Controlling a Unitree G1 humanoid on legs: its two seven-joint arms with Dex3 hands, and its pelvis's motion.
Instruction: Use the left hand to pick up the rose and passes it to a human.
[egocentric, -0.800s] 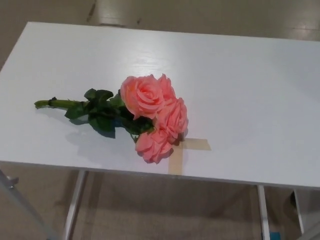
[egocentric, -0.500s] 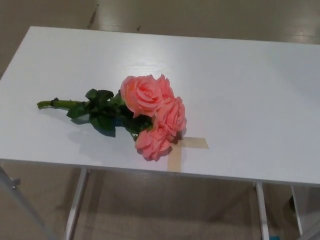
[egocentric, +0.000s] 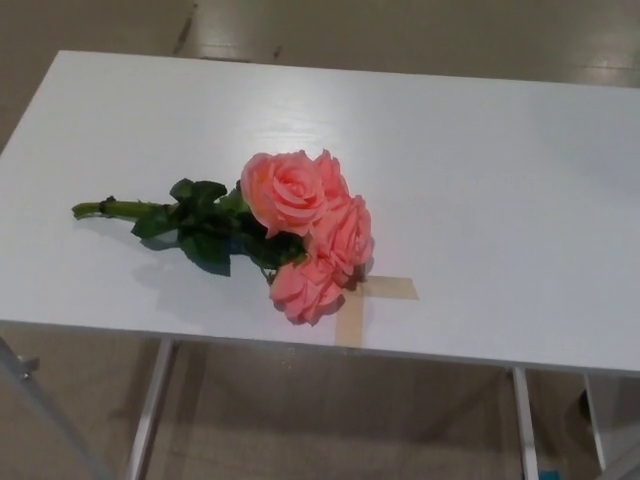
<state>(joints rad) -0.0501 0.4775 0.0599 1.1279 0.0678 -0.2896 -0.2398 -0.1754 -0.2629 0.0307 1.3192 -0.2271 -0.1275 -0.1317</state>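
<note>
Nothing moved, pink rose (egocentric: 300, 232) flat on table (egocentric: 500, 200) (untouched), no fingers visible

1. We find no readable text, label, brand or number anywhere in the head view.
2. The only mark is a tan tape cross (egocentric: 365, 300) on the white table (egocentric: 480, 180) (plain tape, nothing written on it).

left hand: out of frame | right hand: out of frame | arms: none visible
</note>
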